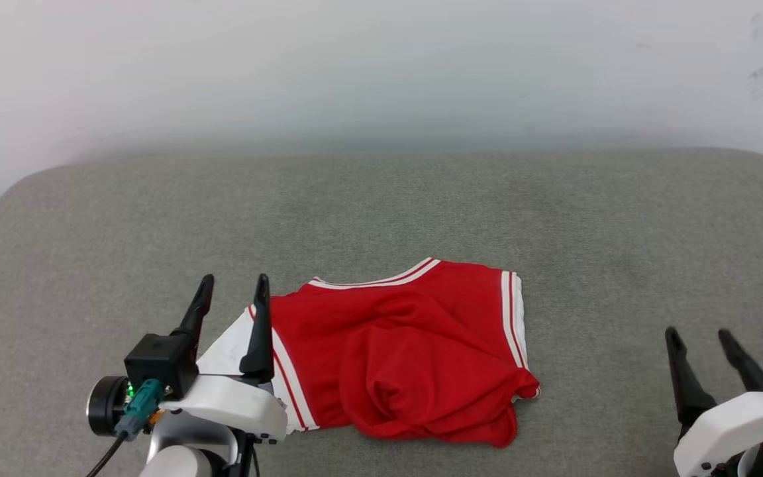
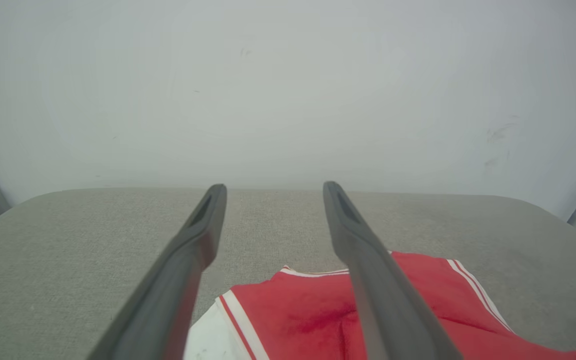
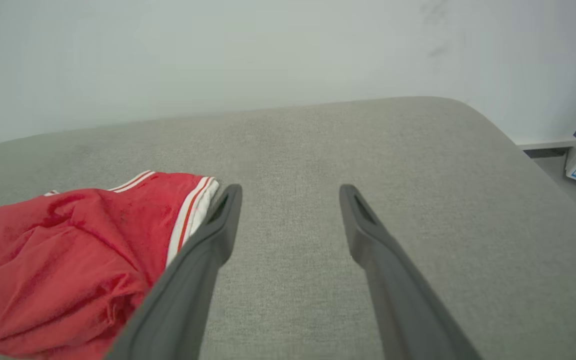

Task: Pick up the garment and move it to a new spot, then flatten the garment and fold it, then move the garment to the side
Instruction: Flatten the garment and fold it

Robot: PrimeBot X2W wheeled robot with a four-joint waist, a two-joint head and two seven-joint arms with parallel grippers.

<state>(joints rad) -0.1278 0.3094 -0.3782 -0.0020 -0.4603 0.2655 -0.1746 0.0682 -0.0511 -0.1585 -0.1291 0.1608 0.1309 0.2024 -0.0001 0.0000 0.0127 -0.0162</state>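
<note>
Where it bunches, soft red garment (image 1: 408, 344), coarse-woven grey pad (image 1: 381, 212)

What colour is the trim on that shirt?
The trim is white with red stripes; clearest in head view.

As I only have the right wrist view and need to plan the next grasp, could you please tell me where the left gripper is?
Observer: The left gripper is at the garment's left edge, jaws open and holding nothing.
Operator: Thank you. What part of the garment is there?
Observer: A white panel with a red-white striped edge lies just below those jaws.
Operator: My own finger overlaps the cloth on screen. Is it touching?
Observer: No. From the head view the right gripper stands clear to the garment's right, with bare gray cushion between them.
</note>
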